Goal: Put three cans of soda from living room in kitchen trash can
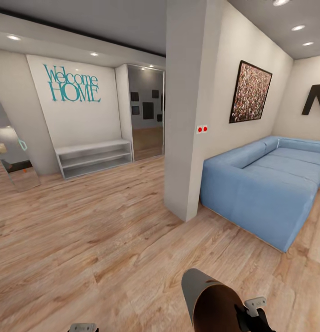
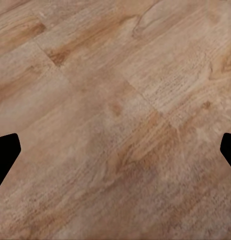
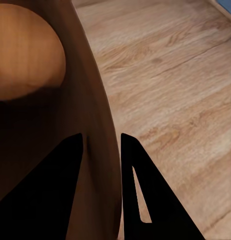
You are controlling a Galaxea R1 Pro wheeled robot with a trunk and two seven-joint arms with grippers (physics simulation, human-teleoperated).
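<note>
The trash can (image 1: 214, 302) shows at the bottom of the head view, tilted, grey outside and coppery brown inside. My right gripper (image 3: 101, 137) is shut on its wall, one finger inside the bin and one outside; the brown bottom of the trash can (image 3: 28, 55) is visible past the fingers. My left gripper (image 2: 119, 139) is open over bare wood floor, with nothing between its fingers; its top edge peeks in at the head view's bottom as the left gripper (image 1: 84, 328). The blue corner sofa (image 1: 266, 184) of the living room stands to the right. The soda cans are out of view.
A white pillar (image 1: 187, 115) stands ahead, just left of the sofa. Beyond it to the left are a low white shelf bench (image 1: 95, 157), a leaning mirror (image 1: 14, 147) and a doorway (image 1: 148, 115). Wood floor (image 1: 86, 240) stretches ahead and left.
</note>
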